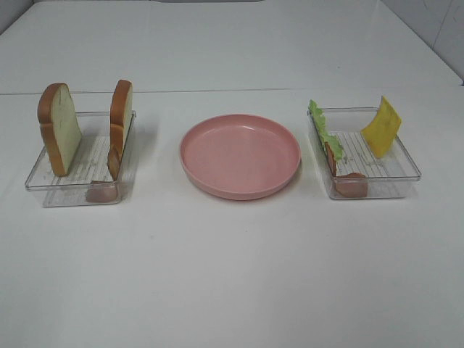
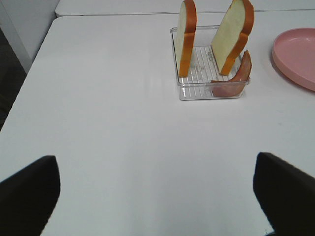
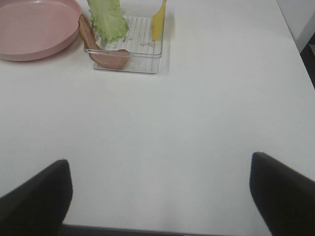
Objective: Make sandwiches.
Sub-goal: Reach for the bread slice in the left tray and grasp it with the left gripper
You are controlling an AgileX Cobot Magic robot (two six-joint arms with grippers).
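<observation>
Two toy bread slices [image 1: 59, 127] [image 1: 120, 112] stand upright in the left clear tray [image 1: 69, 194], with a bacon strip [image 1: 109, 174] at its front right. The right clear tray [image 1: 388, 187] holds a lettuce leaf [image 1: 320, 125], a bacon strip [image 1: 348, 181] and a yellow cheese square [image 1: 381, 127]. No stacked sandwich shows. My left gripper [image 2: 157, 196] is open and empty, well short of the bread [image 2: 187, 37]. My right gripper [image 3: 158, 196] is open and empty, well short of the lettuce [image 3: 109, 19]. Neither gripper shows in the exterior view.
A round pink plate [image 1: 239, 154] sits between the two trays with nothing on it. The white table runs wide in front of the trays. Its left edge shows in the left wrist view [image 2: 29, 73], and its right edge in the right wrist view [image 3: 295, 39].
</observation>
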